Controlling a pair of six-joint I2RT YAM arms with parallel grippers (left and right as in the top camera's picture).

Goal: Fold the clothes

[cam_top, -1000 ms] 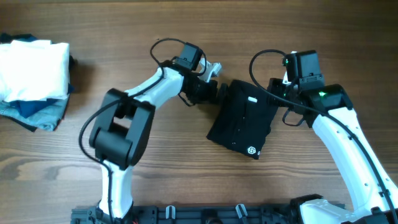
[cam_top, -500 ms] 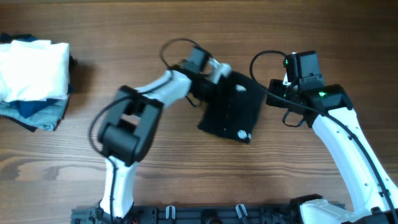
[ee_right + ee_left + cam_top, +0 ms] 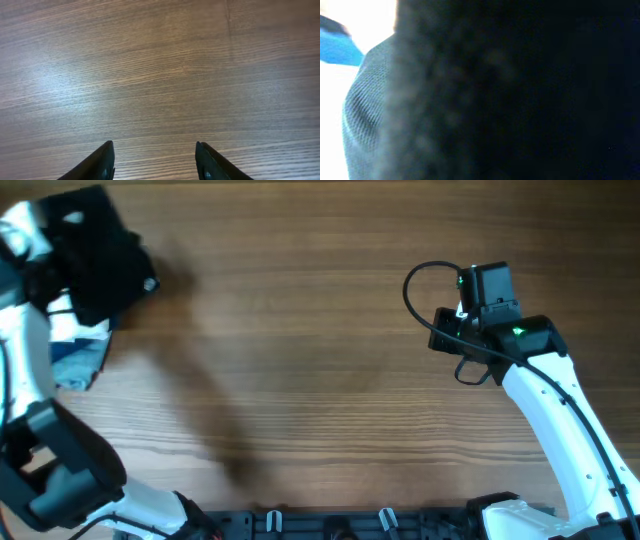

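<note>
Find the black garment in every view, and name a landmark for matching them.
Overhead: the black garment sits at the top left, over the cloth pile.
Left wrist: it fills most of the frame, blurred and very close.
Right wrist: not in it; only bare wooden table.
Landmark: the wooden table links overhead and right wrist; the left wrist shows none of it.

A brown wood-grain bench [image 3: 300, 330] lies mostly bare, with a small pile of blue folded fabric pieces [image 3: 78, 366] at its left edge.
</note>
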